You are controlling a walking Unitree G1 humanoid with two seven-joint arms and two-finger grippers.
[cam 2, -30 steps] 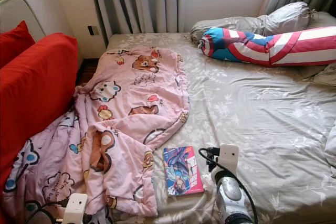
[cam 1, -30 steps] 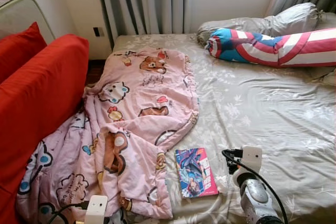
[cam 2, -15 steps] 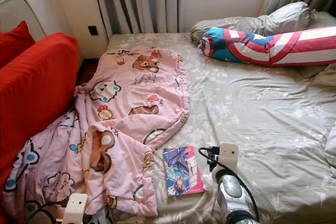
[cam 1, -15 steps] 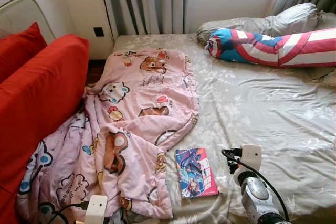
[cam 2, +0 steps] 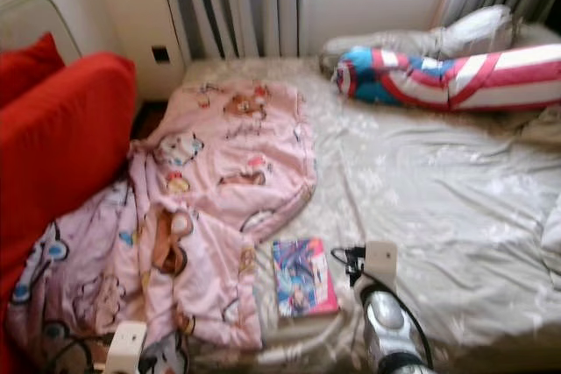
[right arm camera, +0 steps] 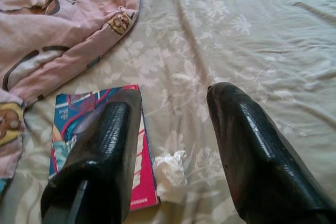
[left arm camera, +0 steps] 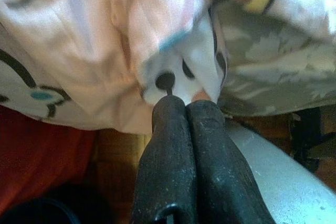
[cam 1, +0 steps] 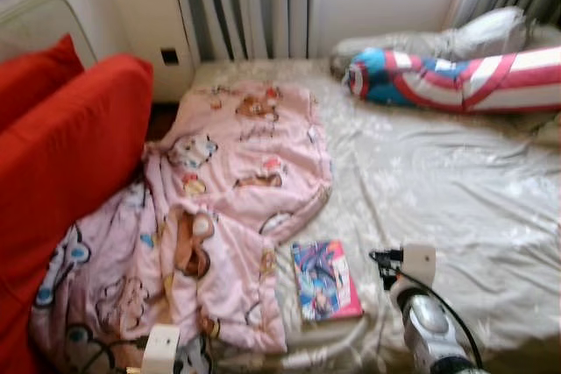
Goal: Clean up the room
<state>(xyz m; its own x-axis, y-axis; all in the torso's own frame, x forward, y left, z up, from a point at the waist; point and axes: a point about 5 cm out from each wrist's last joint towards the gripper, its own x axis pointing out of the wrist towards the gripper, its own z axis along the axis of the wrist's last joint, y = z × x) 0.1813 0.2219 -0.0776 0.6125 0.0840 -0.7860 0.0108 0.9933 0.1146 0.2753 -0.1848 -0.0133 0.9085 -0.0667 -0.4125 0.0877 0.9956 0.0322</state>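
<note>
The right claw (right arm camera: 170,129) hangs wide open with nothing in it, low in the frame over the grey flowered bed sheet (cam 1: 438,181); a colourful thin book (cam 1: 325,280) lies flat just left of it, close to the pink cartoon blanket (cam 1: 228,190); a small white crumpled tissue (right arm camera: 170,176) sits beside the book; the left claw (left arm camera: 186,109) is closed tight at the blanket's edge; I cannot tell if it holds the cloth.

silver arms, white wrist blocks, black fingers

right arm (cam 1: 431,330) is a rounded silver shell with a white block and looping black cable; left arm (cam 1: 159,349) shows a white block; fingers (right arm camera: 102,153) are thick, glossy, textured black rubber.
</note>
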